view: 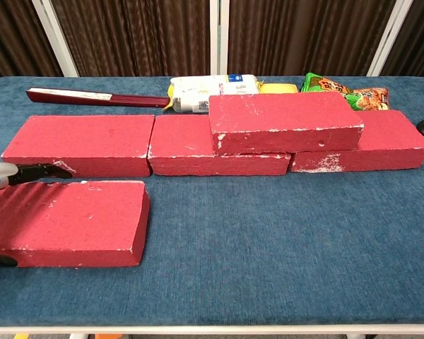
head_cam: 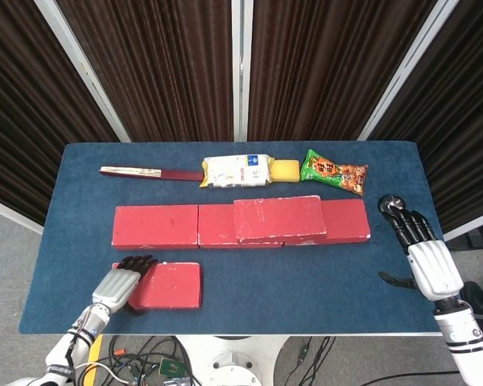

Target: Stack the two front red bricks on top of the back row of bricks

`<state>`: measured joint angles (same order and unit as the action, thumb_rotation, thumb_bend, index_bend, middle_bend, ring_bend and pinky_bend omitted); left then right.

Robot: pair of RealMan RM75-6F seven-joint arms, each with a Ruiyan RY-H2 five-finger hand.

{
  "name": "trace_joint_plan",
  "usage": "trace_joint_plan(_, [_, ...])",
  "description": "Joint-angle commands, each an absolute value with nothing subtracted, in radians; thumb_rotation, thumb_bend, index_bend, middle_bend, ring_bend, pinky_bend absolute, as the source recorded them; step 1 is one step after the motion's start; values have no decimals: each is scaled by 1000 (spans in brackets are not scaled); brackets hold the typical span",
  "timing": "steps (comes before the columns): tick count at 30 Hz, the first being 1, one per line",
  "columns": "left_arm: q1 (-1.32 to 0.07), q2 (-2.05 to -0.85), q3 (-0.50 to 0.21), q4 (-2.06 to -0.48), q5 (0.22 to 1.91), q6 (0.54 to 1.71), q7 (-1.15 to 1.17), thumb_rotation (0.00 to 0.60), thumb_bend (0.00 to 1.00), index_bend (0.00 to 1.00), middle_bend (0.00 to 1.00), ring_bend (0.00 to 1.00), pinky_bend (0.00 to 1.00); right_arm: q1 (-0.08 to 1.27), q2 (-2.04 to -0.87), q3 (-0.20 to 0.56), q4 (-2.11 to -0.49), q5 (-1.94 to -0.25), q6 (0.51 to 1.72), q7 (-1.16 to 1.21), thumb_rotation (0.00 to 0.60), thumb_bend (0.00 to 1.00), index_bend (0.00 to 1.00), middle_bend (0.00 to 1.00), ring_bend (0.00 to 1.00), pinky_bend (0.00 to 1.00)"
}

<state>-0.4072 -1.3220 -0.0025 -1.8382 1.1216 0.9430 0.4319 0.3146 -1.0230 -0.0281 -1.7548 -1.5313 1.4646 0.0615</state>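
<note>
Head view: your left hand is open at the front brick's left end; your right hand hovers, fingers spread, holding nothing.

On the worktop, a stacked brick lies on the back row of bricks, the front brick at its 7 o'clock, the snack packets at its 12 o'clock.

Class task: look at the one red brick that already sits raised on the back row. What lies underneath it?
The raised brick rests on the back row, straddling the joint between the middle brick and the right brick. The joint itself and the brick tops beneath it are covered, so they cannot be seen.
</note>
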Motion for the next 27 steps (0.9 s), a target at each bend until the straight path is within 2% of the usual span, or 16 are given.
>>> trace_joint_plan(1, [-428, -1321, -4, -1837, 1092, 926, 439, 600, 0, 0, 0, 0, 0, 311, -1026, -21, -1748, -1534, 1457, 68, 600, 0, 0, 0, 0, 0])
trace_joint_plan(19, [-494, -1358, 11, -1808, 1038, 906, 431, 600, 0, 0, 0, 0, 6, 279, -1041, 15, -1711, -1535, 1432, 98, 600, 0, 0, 0, 0, 0])
trace_joint_plan(22, [-506, -1355, 18, -1812, 1020, 902, 443, 600, 0, 0, 16, 0, 54, 276, -1046, 20, -1703, -1535, 1428, 102, 600, 0, 0, 0, 0, 0])
trace_joint_plan(27, [-523, -1357, 31, -1815, 984, 908, 477, 600, 19, 0, 109, 3, 155, 269, -1049, 29, -1697, -1536, 1426, 109, 600, 0, 0, 0, 0, 0])
